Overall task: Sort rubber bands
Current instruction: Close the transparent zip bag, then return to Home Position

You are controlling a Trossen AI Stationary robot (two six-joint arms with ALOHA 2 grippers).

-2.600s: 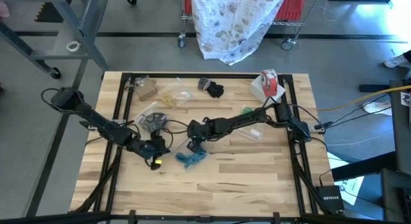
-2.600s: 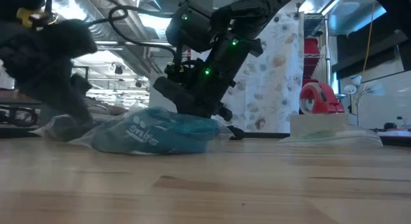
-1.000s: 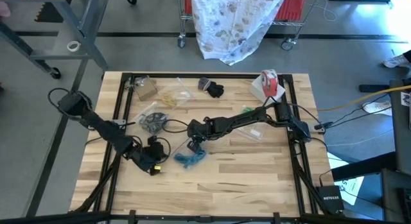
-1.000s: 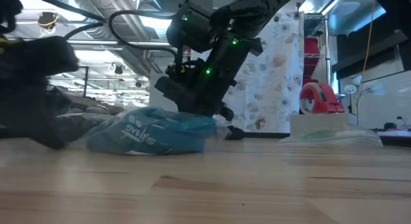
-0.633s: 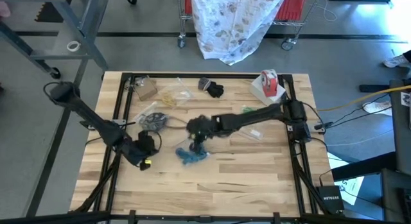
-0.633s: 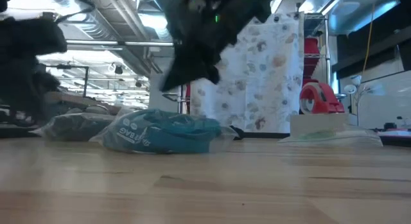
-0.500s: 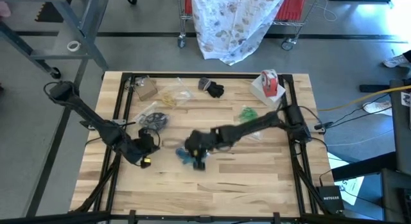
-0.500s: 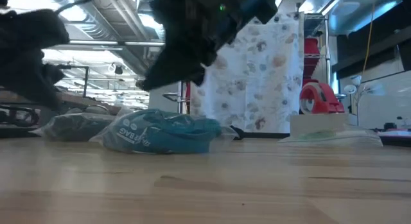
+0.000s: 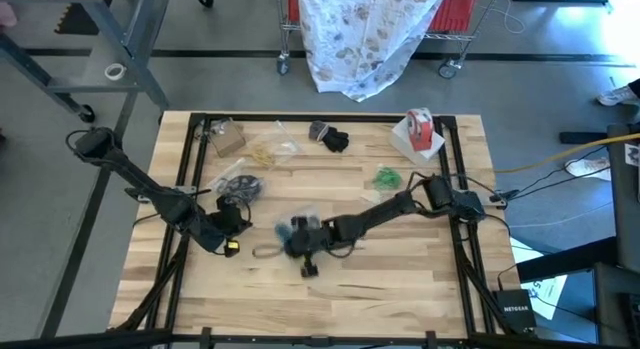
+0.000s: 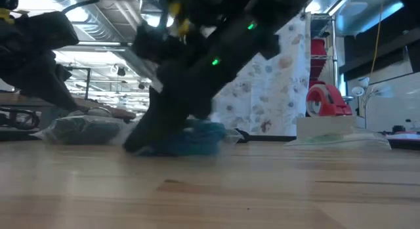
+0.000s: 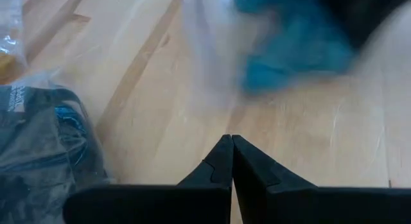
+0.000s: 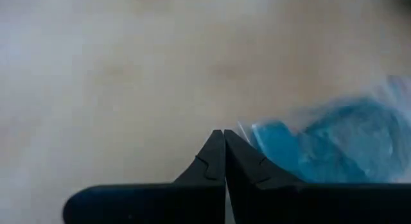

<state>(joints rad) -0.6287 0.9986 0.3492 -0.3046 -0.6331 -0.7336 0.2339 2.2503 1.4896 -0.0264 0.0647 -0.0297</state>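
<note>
My right pincer is pressed together, empty, low over the near-middle of the table — the bag of teal-blue rubber bands lies just beside its tips, touching or not I cannot tell. My left pincer waits to the left, also together and holding nothing. Farther off sit the bag of black bands, the green bands to the right, and the tan bands — near the far edge.
</note>
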